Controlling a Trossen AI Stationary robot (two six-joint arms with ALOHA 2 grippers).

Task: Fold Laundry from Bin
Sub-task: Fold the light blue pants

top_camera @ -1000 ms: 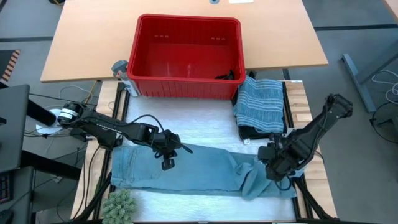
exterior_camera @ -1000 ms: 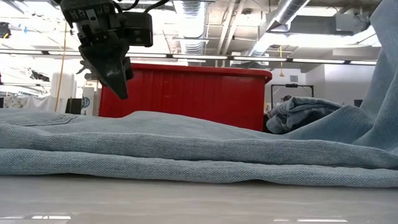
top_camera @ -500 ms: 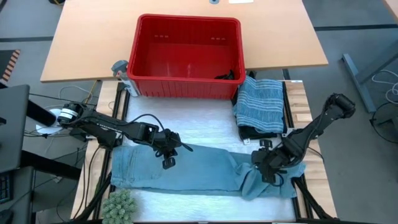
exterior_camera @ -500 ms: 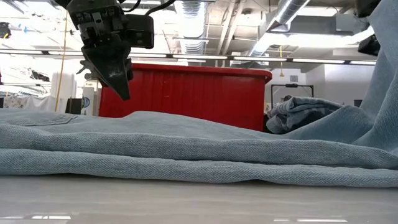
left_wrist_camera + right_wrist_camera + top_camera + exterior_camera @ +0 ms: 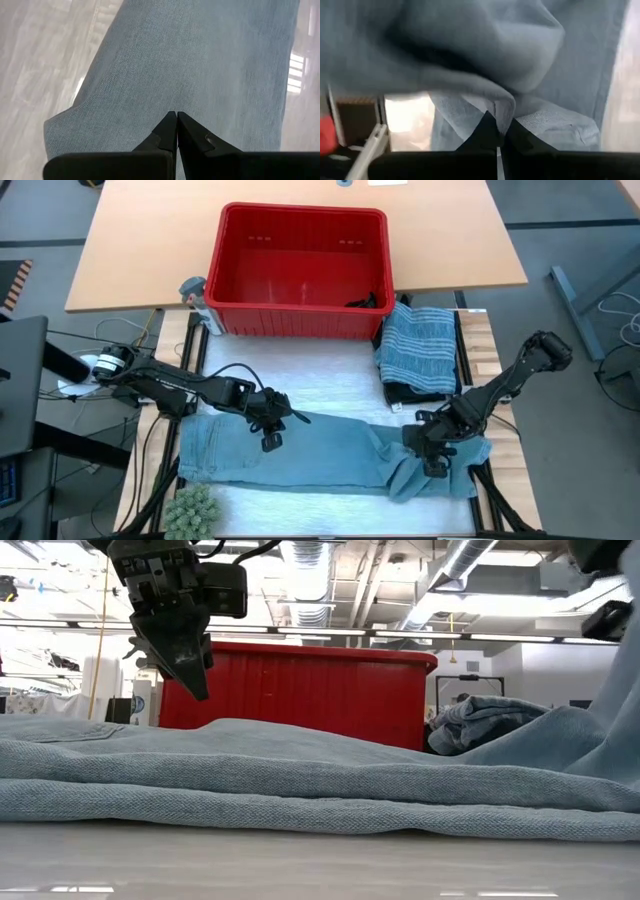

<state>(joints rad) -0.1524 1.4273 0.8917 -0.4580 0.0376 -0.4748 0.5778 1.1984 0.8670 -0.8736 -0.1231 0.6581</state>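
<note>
Light blue jeans [image 5: 300, 450] lie spread along the near part of the table, with their right end bunched up [image 5: 425, 475]. My right gripper [image 5: 430, 458] is shut on that bunched end. My left gripper [image 5: 268, 438] hangs shut a little above the middle of the jeans [image 5: 300, 760], and in the low view its tips [image 5: 195, 690] are clear of the cloth. The red bin [image 5: 300, 270] stands at the far side with a dark piece [image 5: 368, 301] inside. A folded striped grey-blue garment [image 5: 418, 345] lies on a black one [image 5: 418, 393] to the right of the bin. My right gripper pinches a raised fold of the jeans [image 5: 506, 111] between its two fingertips, at the bunched right end. The fingers come from above, slanting down. In the low view the cloth [image 5: 610, 690] rises toward the gripper at the right, while the rest lies on the table.
A green fuzzy thing [image 5: 190, 510] sits at the near left corner. A small grey object [image 5: 193, 288] stands by the bin's left side. Bare white tabletop [image 5: 300, 385] shows between the bin and the jeans.
My right gripper has come down and a little toward the table's left, onto the bunched right end of the jeans. It has tipped more steeply downward and shut on a fold there. The jeans have kept their place.
</note>
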